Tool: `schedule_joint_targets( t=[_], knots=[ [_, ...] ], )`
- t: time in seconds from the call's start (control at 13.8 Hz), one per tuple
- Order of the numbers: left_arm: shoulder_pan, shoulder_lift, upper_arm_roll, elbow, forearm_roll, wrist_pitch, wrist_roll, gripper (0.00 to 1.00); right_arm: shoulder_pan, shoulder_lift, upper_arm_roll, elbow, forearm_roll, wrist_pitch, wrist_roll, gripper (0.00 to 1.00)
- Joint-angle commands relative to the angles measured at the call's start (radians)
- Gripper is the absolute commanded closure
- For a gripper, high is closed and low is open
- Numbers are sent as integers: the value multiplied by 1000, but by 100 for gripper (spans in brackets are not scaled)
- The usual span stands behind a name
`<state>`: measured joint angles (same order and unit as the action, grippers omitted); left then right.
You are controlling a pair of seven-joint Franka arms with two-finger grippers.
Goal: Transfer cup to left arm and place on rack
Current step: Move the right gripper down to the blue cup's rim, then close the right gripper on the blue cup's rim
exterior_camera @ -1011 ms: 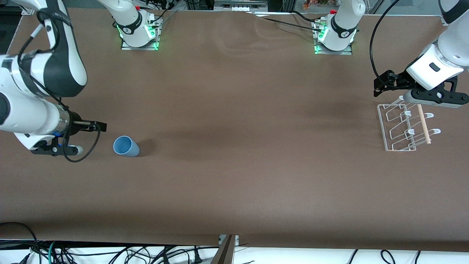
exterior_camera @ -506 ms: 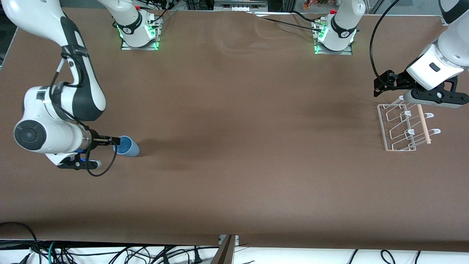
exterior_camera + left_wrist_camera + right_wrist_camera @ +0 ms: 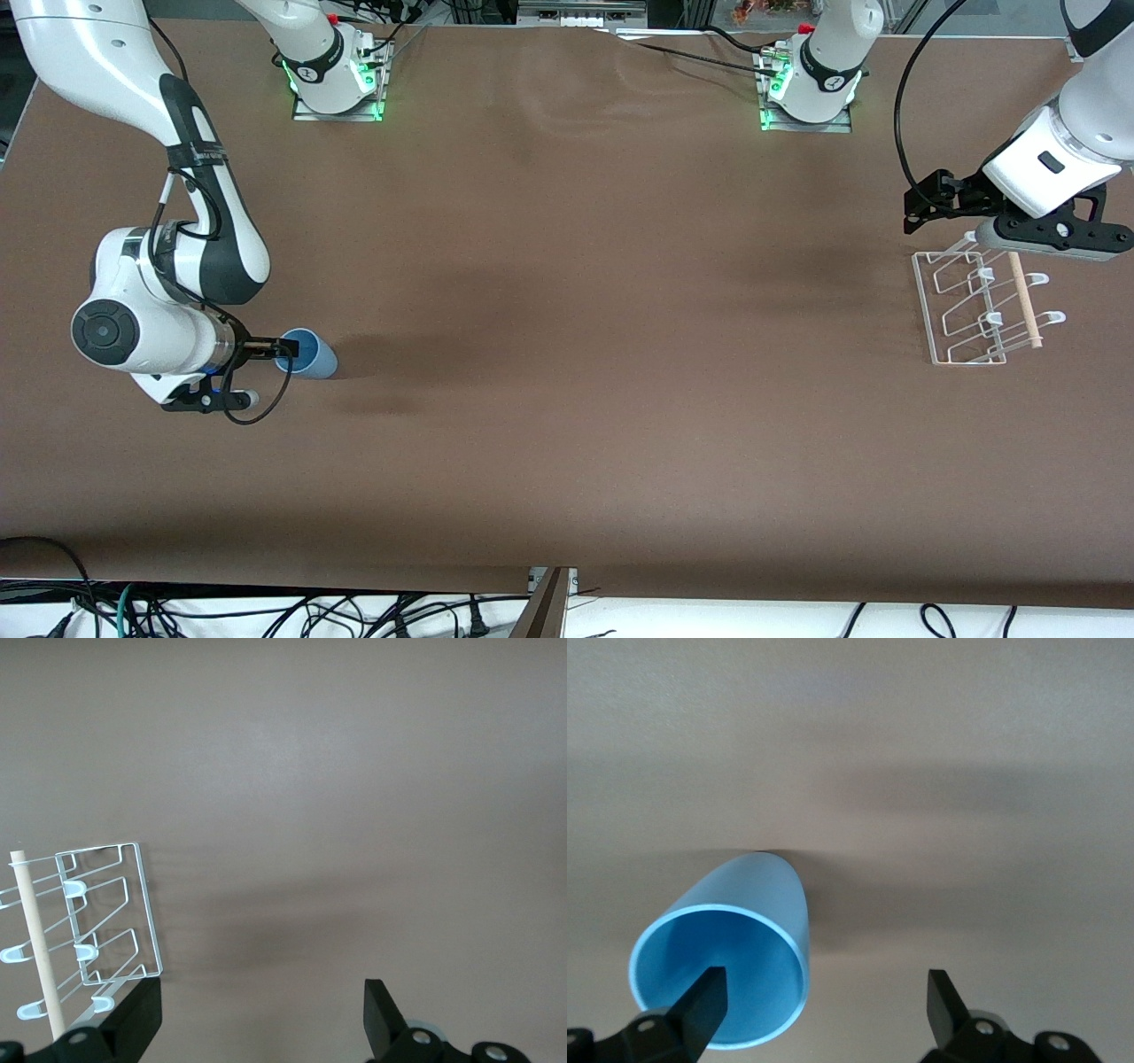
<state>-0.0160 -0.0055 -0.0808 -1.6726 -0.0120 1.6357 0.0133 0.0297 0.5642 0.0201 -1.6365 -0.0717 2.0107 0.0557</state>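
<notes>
Fingers spread wide on the right gripper, and look where they are now: a second ago this hand sat well short of the small light-blue tapered plastic cup, and since then the right arm has swung in until one black finger shows in front of the cup's open mouth in the right wrist view, the other off to the side over bare counter. Nothing is gripped; the cup stands upright, toward the right arm's end of the counter, in the same spot as before. That reads as the approach nearly done, with the closing, the lift and the handover all to come. Over at the other end the left gripper has not budged, fingers open and empty, waiting well above and beside the small white wire drying rack with its pale wooden dowel. Underneath it all, a plain brown matte counter, faintly rippled near the bases, with tangled black cables along the edge nearest the front camera.
</notes>
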Motion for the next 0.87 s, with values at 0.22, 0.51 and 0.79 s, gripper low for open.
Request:
schedule_joint_targets(
  t=[0.22, 0.51, 0.79],
  knots=[
    [8, 10, -4, 27, -17, -20, -4, 0, -16, -33, 7, -88, 1, 45, -20, 0],
    [7, 10, -4, 27, -17, -22, -4, 0, -19, -24, 7, -89, 53, 59, -20, 40],
    [8, 10, -4, 27, -17, -22, -4, 0, -17, 5, 7, -79, 102, 65, -20, 76]
  ],
)
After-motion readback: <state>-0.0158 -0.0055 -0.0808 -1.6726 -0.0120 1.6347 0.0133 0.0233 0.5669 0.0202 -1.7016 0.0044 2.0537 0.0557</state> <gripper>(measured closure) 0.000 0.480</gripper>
